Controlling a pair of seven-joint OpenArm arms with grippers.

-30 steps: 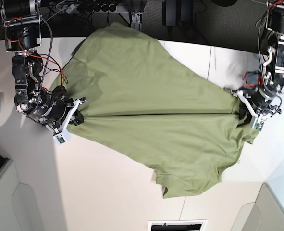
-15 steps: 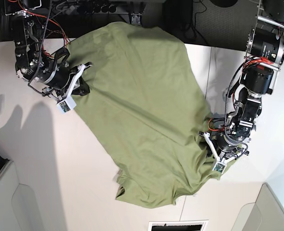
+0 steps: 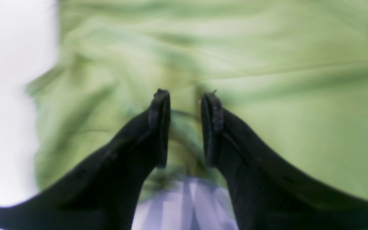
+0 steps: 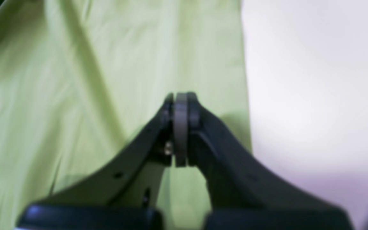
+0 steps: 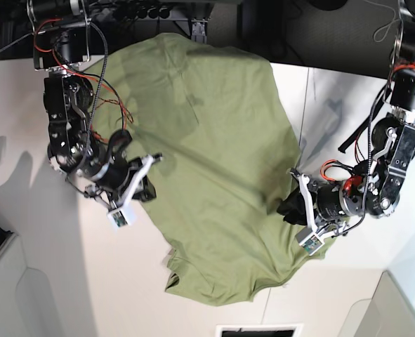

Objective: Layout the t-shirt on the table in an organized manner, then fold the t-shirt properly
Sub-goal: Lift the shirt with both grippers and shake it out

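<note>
While both arms move above the cloth, the layout step is in hand.

T-shirt position: the t-shirt (image 5: 214, 161) lies spread over the middle of the table (image 5: 24, 232), its far end hanging over the table's back edge.

Right gripper: the right gripper (image 4: 180, 127) has its jaws pressed together, holding nothing, above the shirt near its edge.

Left gripper: the left gripper (image 3: 185, 127) stands part-open with nothing between its fingers; the bunched green cloth lies below them.

Doing it well: grip two opposite edges and pull them apart evenly and low, so wrinkles flatten without dragging the far end off.

Long axis: it runs from the table's back edge toward the near side, slightly slanted.

Facing: collar and tag are not visible, so which end is the neck cannot be told.
</note>
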